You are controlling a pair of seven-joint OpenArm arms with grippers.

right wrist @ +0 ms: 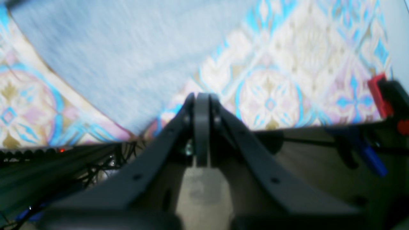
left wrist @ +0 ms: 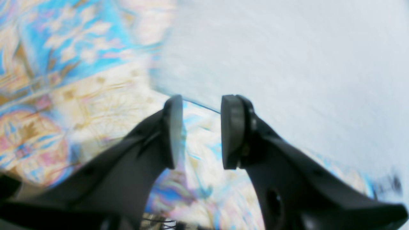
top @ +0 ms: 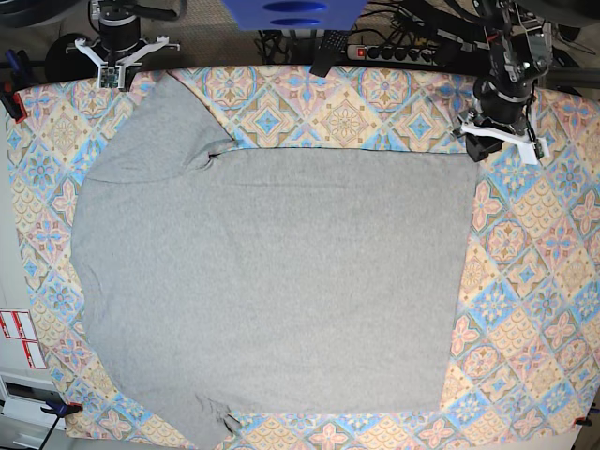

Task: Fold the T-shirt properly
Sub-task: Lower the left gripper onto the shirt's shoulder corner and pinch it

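Observation:
The heather-grey T-shirt (top: 272, 281) lies spread flat, plain side up, on the patterned tablecloth (top: 534, 281). Its sleeves are at the left and its hem is at the right. My left gripper (left wrist: 202, 131) is open and empty, over the tablecloth just beside the shirt's far right hem corner (left wrist: 287, 57); in the base view it (top: 475, 142) is at the top right. My right gripper (right wrist: 202, 127) is shut with nothing visible in it, at the table's edge by the far sleeve (right wrist: 121, 54); in the base view it (top: 117, 70) is at the top left.
A red clamp (right wrist: 377, 95) and a blue clamp (right wrist: 367, 156) sit on the table edge near my right gripper. A power strip (top: 375, 52) and cables lie behind the table. A blue object (top: 291, 11) is at the top. Labels (top: 19, 337) are at the lower left.

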